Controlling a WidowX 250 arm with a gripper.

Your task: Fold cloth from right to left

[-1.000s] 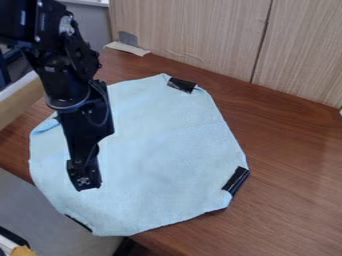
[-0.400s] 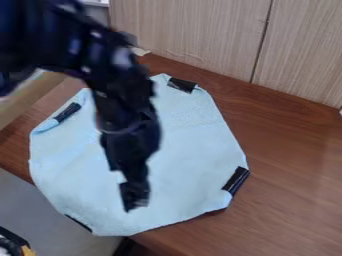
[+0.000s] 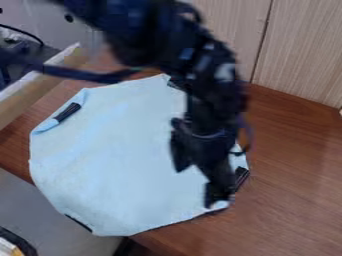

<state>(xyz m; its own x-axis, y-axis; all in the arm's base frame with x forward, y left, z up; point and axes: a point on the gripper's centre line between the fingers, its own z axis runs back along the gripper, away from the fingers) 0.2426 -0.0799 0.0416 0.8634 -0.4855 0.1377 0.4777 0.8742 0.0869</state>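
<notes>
Blk gripper (image 3: 214,194) is by btm R edge of lt-blue cloth (image 3: 120,160) on brn table (image 3: 294,165), nr blk strip (image 3: 242,176); can't tell if clenched or released.

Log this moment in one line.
black robot gripper at picture-right edge of light-blue fabric cloth, near black strip | cloth spread out | right-to-left fold not yet made

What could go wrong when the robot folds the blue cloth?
The gripper hangs right by the cloth's right-hand black patch, so it might miss that corner or pinch only a bit of it.

The cloth also pokes out past the table's edge at the lower left, so a hard tug or push could maybe make it slide.
</notes>
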